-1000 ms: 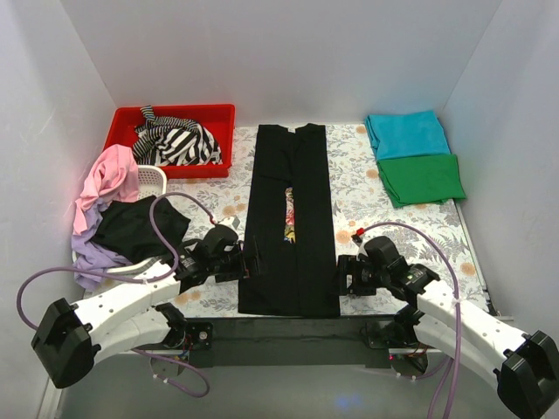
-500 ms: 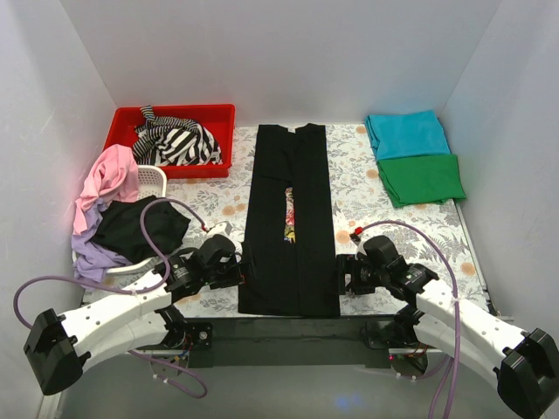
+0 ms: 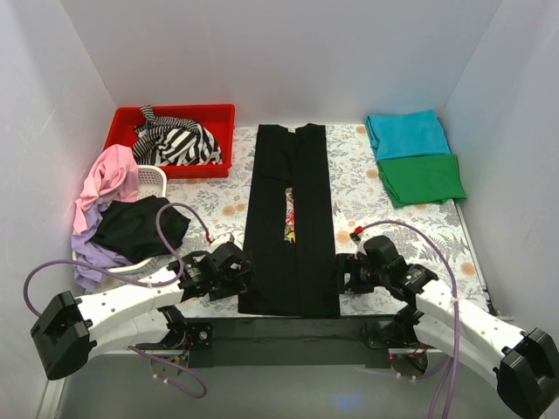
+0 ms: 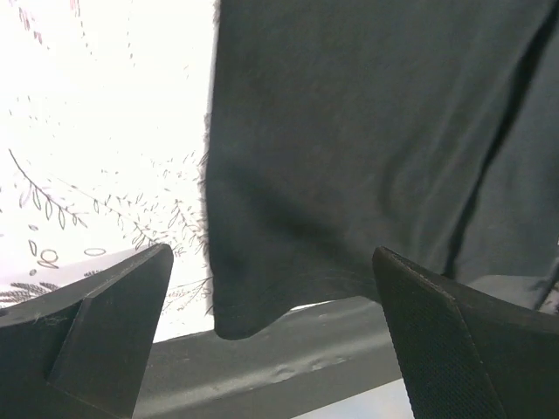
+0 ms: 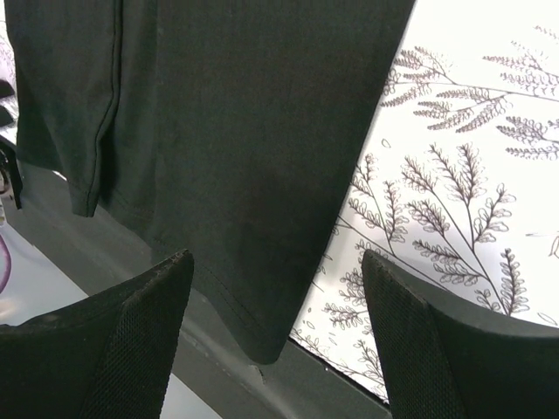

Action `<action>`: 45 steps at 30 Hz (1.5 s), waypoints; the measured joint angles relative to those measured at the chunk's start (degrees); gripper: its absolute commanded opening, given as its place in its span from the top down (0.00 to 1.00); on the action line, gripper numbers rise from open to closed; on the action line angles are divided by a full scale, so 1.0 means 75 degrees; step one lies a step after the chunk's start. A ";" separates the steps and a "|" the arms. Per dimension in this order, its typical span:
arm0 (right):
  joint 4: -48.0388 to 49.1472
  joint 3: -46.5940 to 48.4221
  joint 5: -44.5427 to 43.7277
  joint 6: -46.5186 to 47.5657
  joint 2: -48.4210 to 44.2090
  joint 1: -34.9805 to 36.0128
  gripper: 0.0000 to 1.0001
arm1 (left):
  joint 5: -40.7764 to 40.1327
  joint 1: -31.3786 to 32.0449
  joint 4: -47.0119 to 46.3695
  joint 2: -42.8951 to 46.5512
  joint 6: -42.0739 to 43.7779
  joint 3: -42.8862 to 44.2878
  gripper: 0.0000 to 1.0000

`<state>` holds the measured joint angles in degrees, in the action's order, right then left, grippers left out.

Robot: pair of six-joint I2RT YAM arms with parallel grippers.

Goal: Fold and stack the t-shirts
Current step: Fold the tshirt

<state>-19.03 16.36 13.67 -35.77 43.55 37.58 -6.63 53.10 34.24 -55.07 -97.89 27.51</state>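
Note:
A black t-shirt (image 3: 290,218) lies folded into a long strip down the middle of the floral table, a strip of its rose print showing. My left gripper (image 3: 243,281) is open just left of its near left corner (image 4: 236,314). My right gripper (image 3: 342,278) is open just right of its near right corner (image 5: 271,340). Both corners lie between the open jaws, untouched. A folded teal shirt (image 3: 408,133) and a folded green shirt (image 3: 423,178) lie at the back right. A striped shirt (image 3: 179,141) lies in the red bin. Pink (image 3: 109,179), black and lilac (image 3: 96,255) shirts are heaped at the left.
The red bin (image 3: 218,113) stands at the back left. A white slotted basket (image 3: 155,179) sits under the heap at the left. The black front rail (image 3: 288,327) runs just under the shirt's hem. White walls close in the table.
My left gripper has moved toward the near edge, down along the shirt's left side to its near left corner. The right gripper has barely moved.

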 measured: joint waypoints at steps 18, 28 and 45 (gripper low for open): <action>-0.0256 -0.0268 0.0216 -0.0714 -0.0458 0.0376 0.34 | 0.0259 0.0554 -0.0842 -0.0134 -0.0848 -0.0364 0.02; -0.0085 -0.0268 0.0079 -0.1411 0.0102 0.1387 0.61 | 0.0326 0.0918 -0.1384 -0.0323 -0.1215 -0.0452 0.08; -0.0187 -0.0297 -0.0469 -0.1842 -0.0187 0.1606 0.56 | 0.0472 0.1192 -0.1440 0.0291 -0.2028 -0.0912 0.13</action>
<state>-20.43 14.13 10.15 -49.58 42.15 49.63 -3.09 62.04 23.44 -52.88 -113.10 20.67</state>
